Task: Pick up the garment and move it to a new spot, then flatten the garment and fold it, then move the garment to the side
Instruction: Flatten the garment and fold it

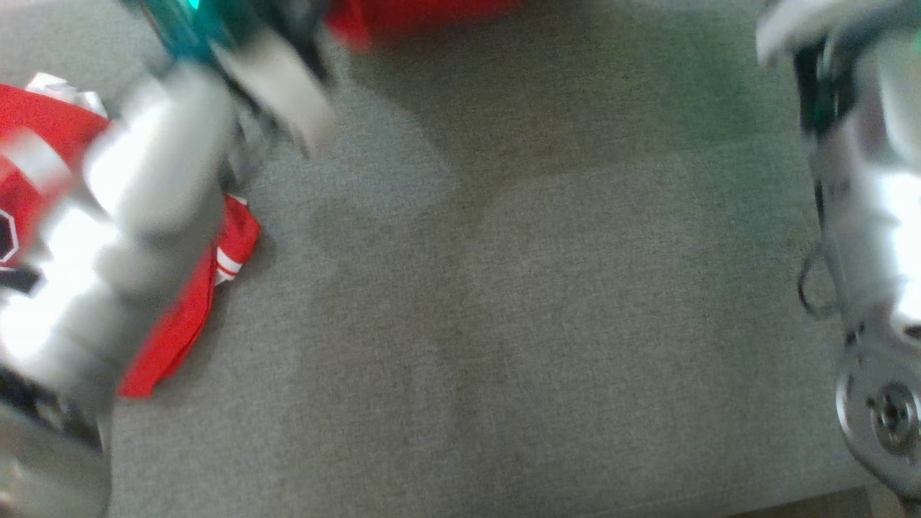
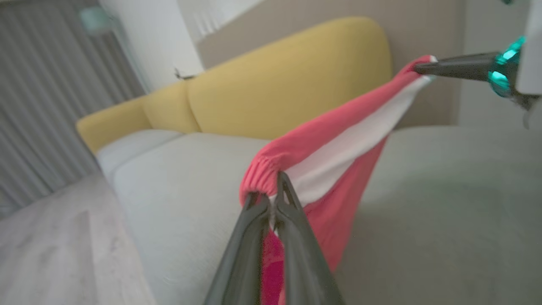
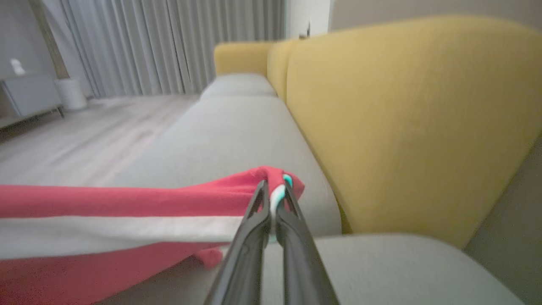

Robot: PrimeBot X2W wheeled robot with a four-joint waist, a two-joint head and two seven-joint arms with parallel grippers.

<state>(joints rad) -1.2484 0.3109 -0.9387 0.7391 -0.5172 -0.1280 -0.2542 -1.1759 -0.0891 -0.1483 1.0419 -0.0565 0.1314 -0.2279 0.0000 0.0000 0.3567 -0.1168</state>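
Over the grey sofa seat [image 1: 547,302] the red garment [image 2: 334,144] is held up, its white-striped edge stretched between the left gripper [image 2: 274,188] and the right gripper [image 3: 274,192], both jaws clamped shut on cloth. Pickup is judged done; flattening, folding and setting aside are left. Bare cushion is offered widely — bounded by the yellow backrest [image 3: 402,127].

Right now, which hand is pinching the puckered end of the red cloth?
The left hand: the garment bunches into gathers there, while the right hand holds the opposite end.
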